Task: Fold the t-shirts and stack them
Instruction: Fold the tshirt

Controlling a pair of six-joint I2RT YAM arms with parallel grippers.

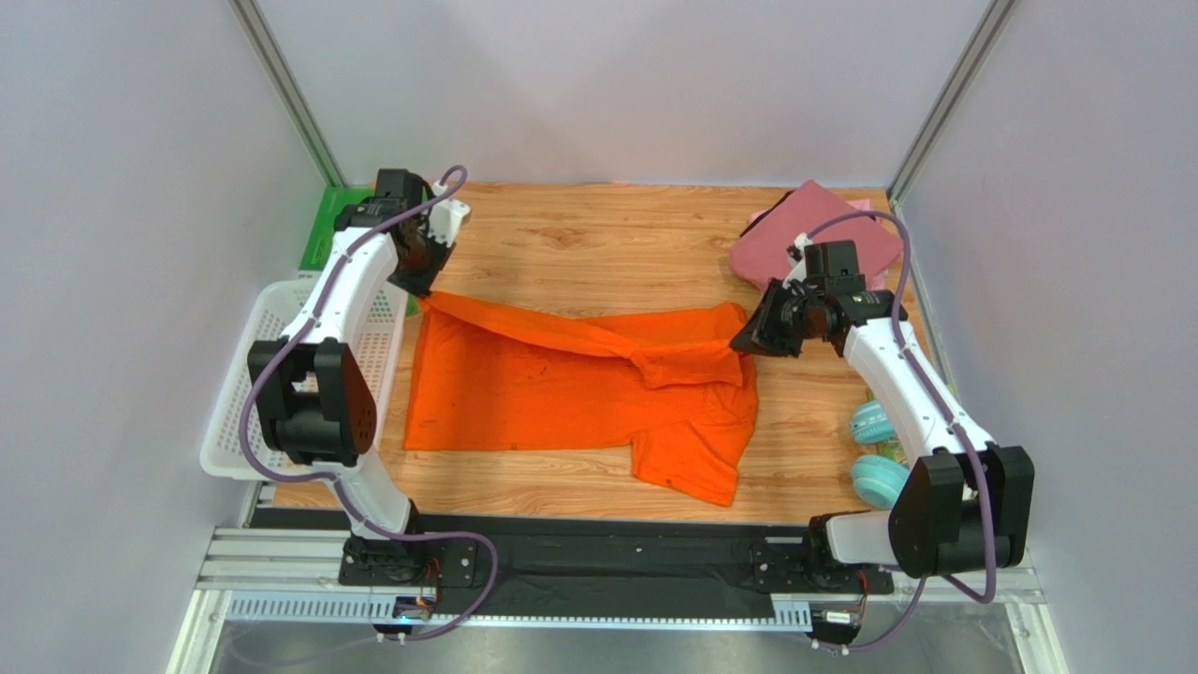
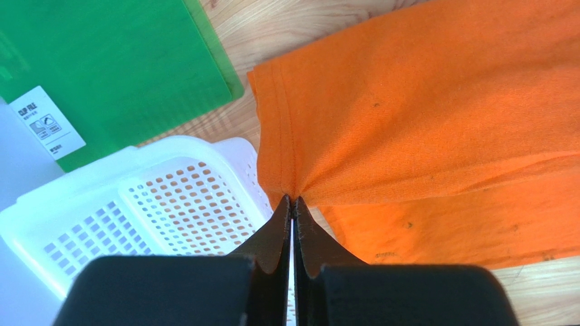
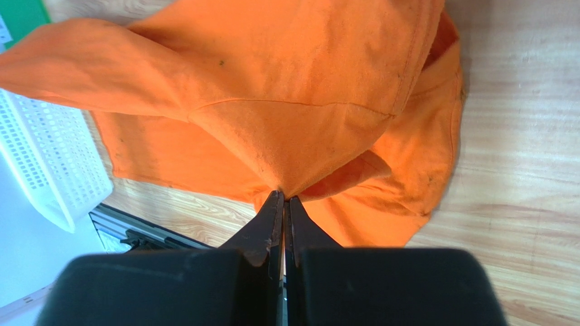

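Observation:
A bright orange t-shirt [image 1: 563,386] lies spread on the wooden table, its far edge lifted into a taut band between both grippers. My left gripper [image 1: 422,288] is shut on the shirt's far left corner [image 2: 289,183], pinching the hem at its fingertips. My right gripper [image 1: 741,341] is shut on the shirt's far right part [image 3: 293,176], cloth bunched at its tips. A pink folded t-shirt [image 1: 809,232] rests on the table at the far right, behind the right gripper.
A white mesh basket [image 1: 267,379] stands at the table's left edge, beside the left arm. A green plastic sheet [image 1: 326,225] lies at the far left corner. Two teal round objects [image 1: 879,464] sit near the right arm's base.

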